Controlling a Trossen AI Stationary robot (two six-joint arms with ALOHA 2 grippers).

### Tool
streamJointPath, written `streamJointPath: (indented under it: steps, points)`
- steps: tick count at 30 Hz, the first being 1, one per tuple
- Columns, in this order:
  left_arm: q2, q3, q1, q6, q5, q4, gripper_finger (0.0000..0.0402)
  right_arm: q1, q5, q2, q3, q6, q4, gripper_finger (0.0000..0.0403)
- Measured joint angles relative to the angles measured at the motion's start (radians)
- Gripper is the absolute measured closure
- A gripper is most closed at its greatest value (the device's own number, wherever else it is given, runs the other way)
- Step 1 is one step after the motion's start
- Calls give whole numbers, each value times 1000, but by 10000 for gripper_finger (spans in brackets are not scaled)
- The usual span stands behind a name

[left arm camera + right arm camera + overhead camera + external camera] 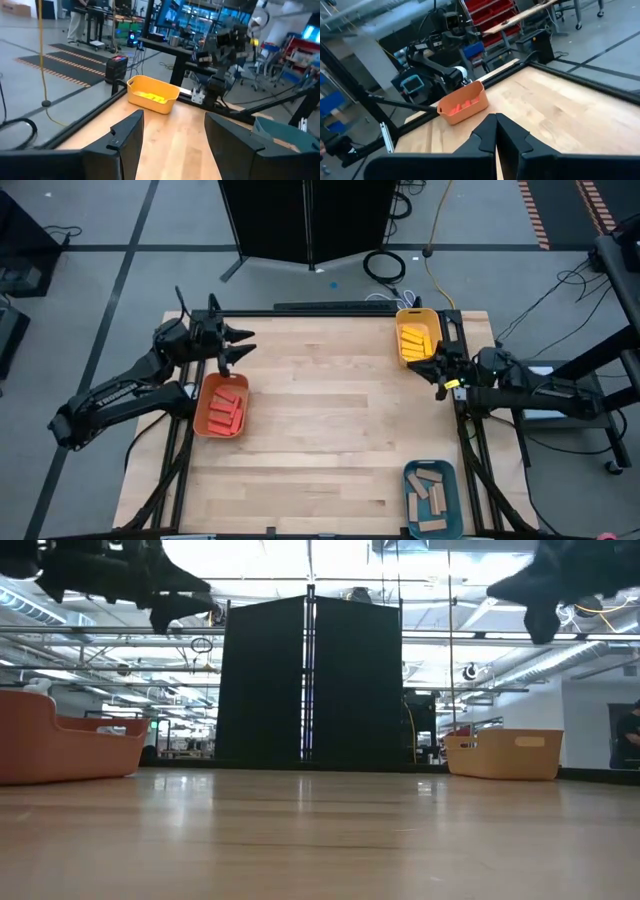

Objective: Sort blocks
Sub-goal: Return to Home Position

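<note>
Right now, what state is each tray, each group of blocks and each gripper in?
Orange tray: upright on the table's left side, loaded.
Red blocks: lying inside the orange tray.
Yellow tray: upright at the far right corner, loaded.
Yellow blocks: inside the yellow tray.
Teal tray: upright at the near right, loaded.
Tan blocks: inside the teal tray.
Left gripper: open, empty, raised.
Right gripper: shut, empty, raised.
</note>
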Motion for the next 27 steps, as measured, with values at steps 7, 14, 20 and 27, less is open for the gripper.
streamJointPath:
  steps: [7, 14, 20, 27]
  points:
    - [-38, -137, 0, -110, -74, 97, 197, 0, -6, -116, -281, 74, 290, 403]
    - [-58, -272, 0, -280, -110, 270, 197, 0, -31, -140, -402, 191, 323, 403]
    - [-228, -268, 0, -310, -98, 72, 197, 0, -58, -157, -374, 150, 291, 403]
    - [-567, -231, 0, -306, -235, -334, 197, 0, 9, -251, -250, 62, -126, 403]
